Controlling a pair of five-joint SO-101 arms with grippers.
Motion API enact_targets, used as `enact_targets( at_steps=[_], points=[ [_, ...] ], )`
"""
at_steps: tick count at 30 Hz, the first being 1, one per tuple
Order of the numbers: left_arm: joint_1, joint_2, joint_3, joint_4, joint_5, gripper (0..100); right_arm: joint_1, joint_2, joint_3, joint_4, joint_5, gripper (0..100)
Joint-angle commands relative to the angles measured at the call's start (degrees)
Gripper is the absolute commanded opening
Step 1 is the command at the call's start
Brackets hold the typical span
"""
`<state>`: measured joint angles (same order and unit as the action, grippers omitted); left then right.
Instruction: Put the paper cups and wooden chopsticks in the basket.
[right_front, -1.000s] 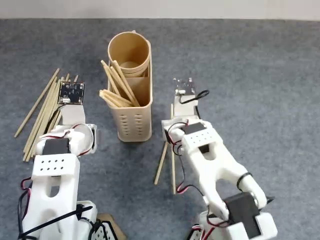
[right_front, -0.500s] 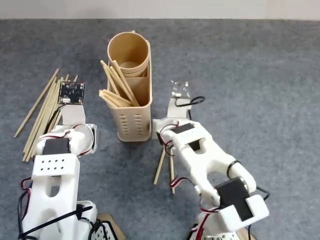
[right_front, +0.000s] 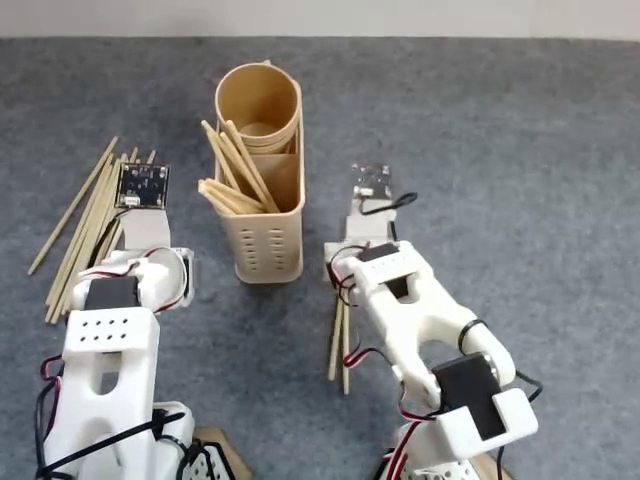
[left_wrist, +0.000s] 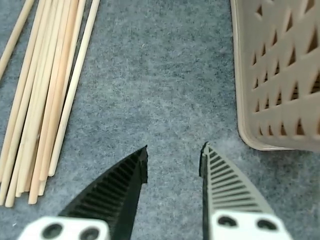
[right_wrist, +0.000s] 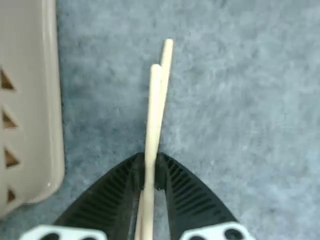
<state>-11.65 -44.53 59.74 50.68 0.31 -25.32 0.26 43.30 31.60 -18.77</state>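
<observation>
Since a second ago, the two wooden chopsticks (right_front: 337, 350) under your right arm (right_front: 410, 300) lie nearly parallel, no longer splayed
Your right gripper (right_wrist: 148, 162) pinches that pair, just beside the basket (right_front: 262, 250), which holds a paper cup (right_front: 258, 100) and more sticks (right_front: 232, 170). Your left gripper (left_wrist: 174, 155) hangs spread over the grey mat (left_wrist: 150, 75), between the basket and a loose bundle (left_wrist: 40, 100) of chopsticks
</observation>
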Motion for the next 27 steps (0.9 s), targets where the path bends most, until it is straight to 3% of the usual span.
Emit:
enact_targets(
  at_steps=[1,8,11,15,20,24,27],
  points=[
    [0.75,-1.63,-0.22,-0.53,0.44,20,0.57,-0.31,-0.13,2.77,0.62,0.5],
    [1.01,-1.45,-0.22,-0.53,0.44,20,6.73,-0.66,-9.8,3.91,0.62,0.5],
    [1.01,-1.27,-0.22,-0.79,0.44,20,8.13,-3.56,-18.24,10.95,0.62,0.5],
    [1.01,-1.27,-0.22,-0.88,0.44,20,8.04,-11.74,-29.23,18.68,0.62,0.5],
    [1.01,-1.27,-0.22,-0.88,0.44,20,3.82,-21.67,-38.02,18.86,0.79,0.5],
    [1.01,-1.27,-0.22,-0.88,0.44,20,0.57,-28.18,-39.87,7.96,8.0,0.5],
    [1.01,-1.27,-0.13,-0.88,0.44,20,-2.24,-32.13,-37.49,-0.66,8.09,0.5]
  ],
)
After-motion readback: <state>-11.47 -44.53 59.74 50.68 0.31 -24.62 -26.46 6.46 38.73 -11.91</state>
